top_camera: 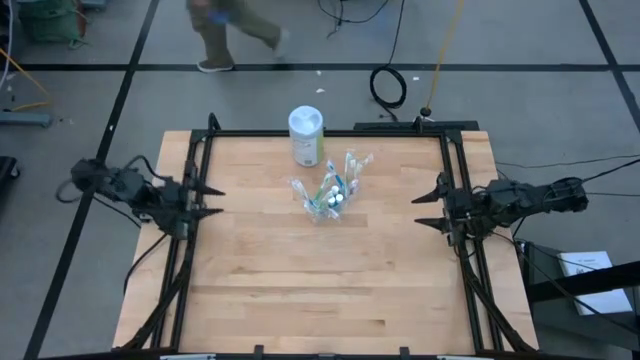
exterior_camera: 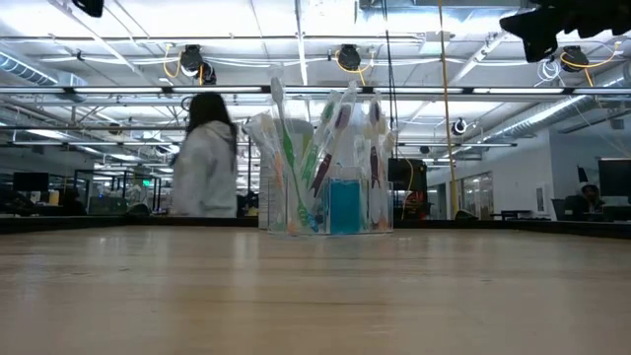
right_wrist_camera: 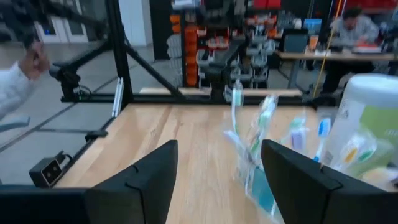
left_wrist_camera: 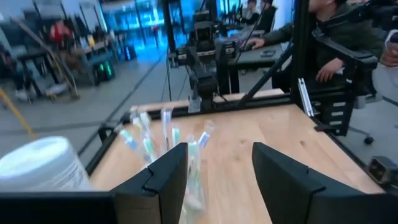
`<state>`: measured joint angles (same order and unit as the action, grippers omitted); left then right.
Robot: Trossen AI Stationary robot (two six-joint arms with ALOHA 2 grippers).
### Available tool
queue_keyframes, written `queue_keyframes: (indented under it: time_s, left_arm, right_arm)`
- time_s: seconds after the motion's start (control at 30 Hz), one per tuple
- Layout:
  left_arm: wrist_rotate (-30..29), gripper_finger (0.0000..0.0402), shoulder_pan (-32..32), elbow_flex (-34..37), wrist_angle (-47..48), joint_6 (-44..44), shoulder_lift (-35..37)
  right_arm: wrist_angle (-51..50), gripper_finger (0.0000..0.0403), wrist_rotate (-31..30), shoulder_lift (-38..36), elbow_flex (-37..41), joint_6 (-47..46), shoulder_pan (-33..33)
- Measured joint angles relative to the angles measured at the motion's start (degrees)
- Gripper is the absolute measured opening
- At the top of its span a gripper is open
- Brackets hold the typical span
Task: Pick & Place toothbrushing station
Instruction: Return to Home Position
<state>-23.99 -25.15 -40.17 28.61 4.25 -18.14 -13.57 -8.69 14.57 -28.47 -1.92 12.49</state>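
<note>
left gripper [top_camera: 214,200] and right gripper [top_camera: 420,212] hung spread, empty, at the desk's [top_camera: 300,290] side edges; we saw the clear cup [top_camera: 322,207] holding toothbrushes [exterior_camera: 286,148] and perhaps a blue bottle [exterior_camera: 345,207].

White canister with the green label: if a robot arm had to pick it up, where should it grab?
Likely the round side wall of the white canister, below its lid. It stands upright, and the clear organizer full of toothbrushes crowds its right-front side, so a level approach from the left gripper side looks safest.
</note>
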Motion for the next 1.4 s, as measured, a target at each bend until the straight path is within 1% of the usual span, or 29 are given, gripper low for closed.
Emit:
queue_keyframes:
  time_s: [0.1, 0.2, 0.33, 0.4, 0.53, 0.6, 0.73, 0.97, 1.13, 1.3, 1.4]
  left_arm:
    - [0.0, 0.0186, 0.0, 7.1, -9.7, 4.0, 0.4]
    - [0.1, 0.0186, 0.0, 13.5, -18.6, 10.0, 0.2]
    - [0.1, 0.0186, 1.2, 20.2, -26.9, 15.5, 0.3]
    - [0.1, 0.0186, 2.3, 22.5, -29.4, 16.1, 0.3]
    - [0.2, 0.0186, 4.9, 26.8, -31.4, 15.1, 0.3]
    - [0.2, 0.0186, 6.3, 29.2, -35.0, 15.3, 0.2]
    - [0.1, 0.0186, 9.2, 34.0, -40.4, 14.9, 0.3]
    - [0.1, 0.0186, 12.3, 38.1, -44.0, 14.9, 0.3]
    - [0.2, 0.0186, 14.2, 39.3, -45.3, 12.5, 0.3]
    - [3.2, 0.0186, 15.6, 39.3, -45.2, 12.5, 0.3]
    - [5.6, 0.0186, 16.3, 39.3, -45.2, 12.5, 0.3]
  right_arm:
    - [-0.2, 0.0225, 0.0, -2.8, 0.0, 2.0, 0.0]
    - [-1.7, 0.0223, 0.0, -5.5, 0.0, 2.6, 0.0]
    - [-3.0, 0.0224, 0.0, -8.4, 0.5, 3.1, 0.0]
    - [-3.0, 0.0225, 0.0, -9.5, 1.6, 3.7, 0.0]
    - [-2.1, 0.0226, -0.2, -11.6, 5.8, 4.5, 0.0]
    - [-0.5, 0.0226, -0.3, -12.8, 7.8, 6.0, 0.0]
    - [0.9, 0.0226, -0.2, -14.5, 8.2, 6.5, -0.1]
    - [-2.1, 0.0226, -1.8, -14.4, 9.7, 4.7, -0.1]
    - [-1.2, 0.0223, -1.9, -14.4, 11.4, 2.3, -0.1]
    - [5.4, 0.0224, -1.8, -14.4, 15.1, 2.4, -0.1]
    - [7.2, 0.0225, -2.0, -14.4, 16.9, 2.2, -0.1]
